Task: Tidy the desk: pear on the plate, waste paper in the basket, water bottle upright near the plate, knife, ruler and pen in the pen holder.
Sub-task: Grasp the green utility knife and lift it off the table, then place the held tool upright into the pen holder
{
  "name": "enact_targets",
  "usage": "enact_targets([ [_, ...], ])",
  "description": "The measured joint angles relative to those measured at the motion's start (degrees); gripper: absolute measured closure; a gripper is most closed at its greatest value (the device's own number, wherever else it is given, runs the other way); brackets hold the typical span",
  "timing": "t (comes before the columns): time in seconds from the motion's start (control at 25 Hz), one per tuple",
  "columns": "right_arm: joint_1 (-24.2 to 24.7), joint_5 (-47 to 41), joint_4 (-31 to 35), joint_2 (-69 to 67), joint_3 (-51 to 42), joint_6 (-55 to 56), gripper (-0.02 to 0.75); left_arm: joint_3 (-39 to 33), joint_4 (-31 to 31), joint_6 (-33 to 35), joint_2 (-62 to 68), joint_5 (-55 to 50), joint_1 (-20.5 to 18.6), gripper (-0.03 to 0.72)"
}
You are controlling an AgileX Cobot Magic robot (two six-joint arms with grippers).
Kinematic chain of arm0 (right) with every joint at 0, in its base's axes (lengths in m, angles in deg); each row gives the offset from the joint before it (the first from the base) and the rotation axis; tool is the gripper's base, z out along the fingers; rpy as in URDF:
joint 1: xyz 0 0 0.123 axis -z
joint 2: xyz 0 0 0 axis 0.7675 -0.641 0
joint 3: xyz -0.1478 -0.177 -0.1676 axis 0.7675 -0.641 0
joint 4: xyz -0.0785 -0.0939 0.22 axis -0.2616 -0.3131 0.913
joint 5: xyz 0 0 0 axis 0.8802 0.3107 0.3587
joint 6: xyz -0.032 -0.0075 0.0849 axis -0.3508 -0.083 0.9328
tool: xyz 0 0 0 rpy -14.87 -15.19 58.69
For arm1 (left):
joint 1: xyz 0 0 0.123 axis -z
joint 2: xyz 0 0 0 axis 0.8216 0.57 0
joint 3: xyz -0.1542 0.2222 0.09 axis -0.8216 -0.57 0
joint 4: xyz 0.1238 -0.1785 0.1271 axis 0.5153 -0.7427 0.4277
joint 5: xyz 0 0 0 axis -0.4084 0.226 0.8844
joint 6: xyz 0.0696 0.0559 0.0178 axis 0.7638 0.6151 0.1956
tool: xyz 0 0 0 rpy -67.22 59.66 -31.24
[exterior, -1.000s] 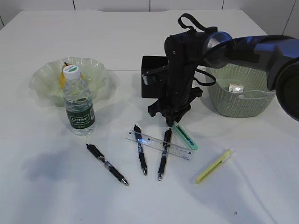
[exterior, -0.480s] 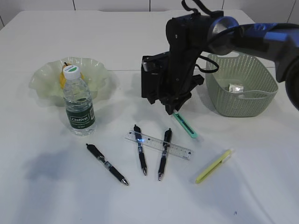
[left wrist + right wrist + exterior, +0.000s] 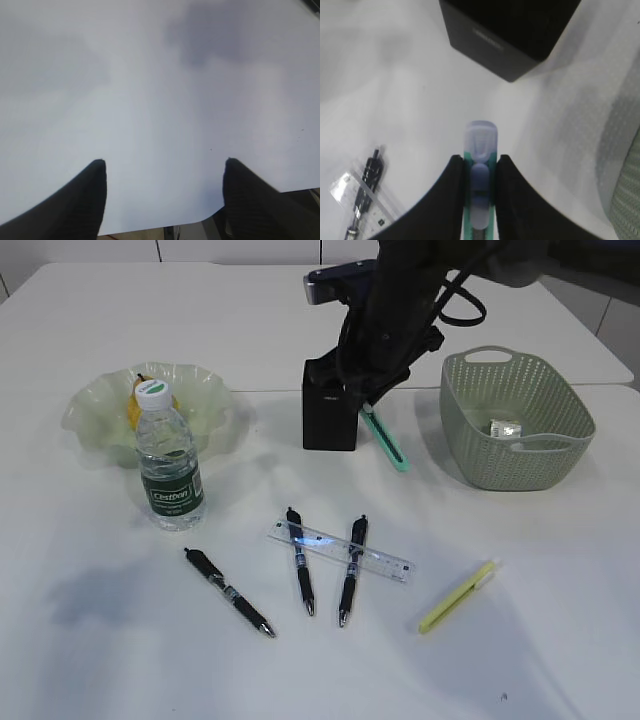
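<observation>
- Above the table point(image 3: 120, 660), beside the black pen holder point(image 3: 328, 418), the right gripper point(image 3: 479, 172) is clamped on a green knife point(image 3: 385, 443), which hangs slanted in the air.
- In the right wrist view, the knife's point(image 3: 480, 150) pale end sticks out between the fingers point(image 3: 452, 200), with the holder point(image 3: 510, 35) below and ahead of it.
- The left gripper point(image 3: 162, 165) has its jaws apart over bare table, with nothing between them.
- A pear point(image 3: 134, 405) lies on the pale green plate point(image 3: 90, 410) at the left.
- A bottle point(image 3: 168, 465) stands upright just in front of the plate.
- Crumpled paper point(image 3: 506, 427) sits in the green basket point(image 3: 515, 465) at the right.
- A clear ruler point(image 3: 385, 565) lies at the centre across two black pens point(image 3: 300, 565) point(image 3: 350, 575).
- A third black pen point(image 3: 228, 592) lies to their left.
- A yellow-green knife point(image 3: 456, 597) lies to the right of the ruler, apart from it.
</observation>
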Motion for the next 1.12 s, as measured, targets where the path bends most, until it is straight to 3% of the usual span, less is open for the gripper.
enact_targets([
  [0.32,0.0,7.72,0.0,0.13,2.85,1.62,0.618,0.0,0.0,0.0,0.0,0.1,0.0,0.178],
  [1.12,4.39,40.44,1.24,-1.56,2.88,2.54,0.618,0.0,-0.02,0.04,0.0,1.96,0.0,0.178],
])
